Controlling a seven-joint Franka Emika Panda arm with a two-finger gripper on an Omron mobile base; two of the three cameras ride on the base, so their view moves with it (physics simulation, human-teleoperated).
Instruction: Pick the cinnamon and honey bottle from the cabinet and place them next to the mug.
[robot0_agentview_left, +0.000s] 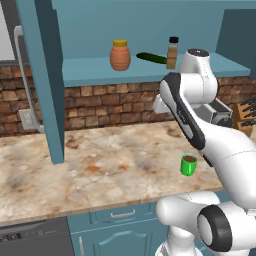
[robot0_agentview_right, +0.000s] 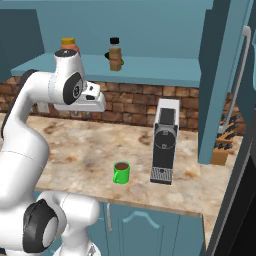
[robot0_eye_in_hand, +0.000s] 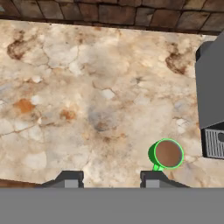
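On the shelf of the teal cabinet (robot0_agentview_left: 100, 70) (robot0_agentview_right: 165, 67) stand the honey bottle (robot0_agentview_left: 120, 56) (robot0_agentview_right: 70, 45), orange with a yellow lid, and the slim black-capped cinnamon (robot0_agentview_left: 172, 53) (robot0_agentview_right: 115, 55). In the right base view the arm's joint hides part of the honey bottle. The green mug (robot0_agentview_left: 189, 164) (robot0_agentview_right: 121, 172) (robot0_eye_in_hand: 166, 154) with brown liquid sits on the marble counter near its front edge. My gripper (robot0_eye_in_hand: 111, 178) hangs high over the counter and looks down on it, open, with nothing between its fingers. The mug lies just beyond its right fingertip in the hand view.
A dark green cucumber (robot0_agentview_left: 151, 58) lies on the shelf between the two jars. A grey coffee machine (robot0_agentview_right: 165, 142) (robot0_eye_in_hand: 212, 87) stands right of the mug, with a knife block (robot0_agentview_right: 222, 147) further right. The cabinet's open door hangs above the counter on the left.
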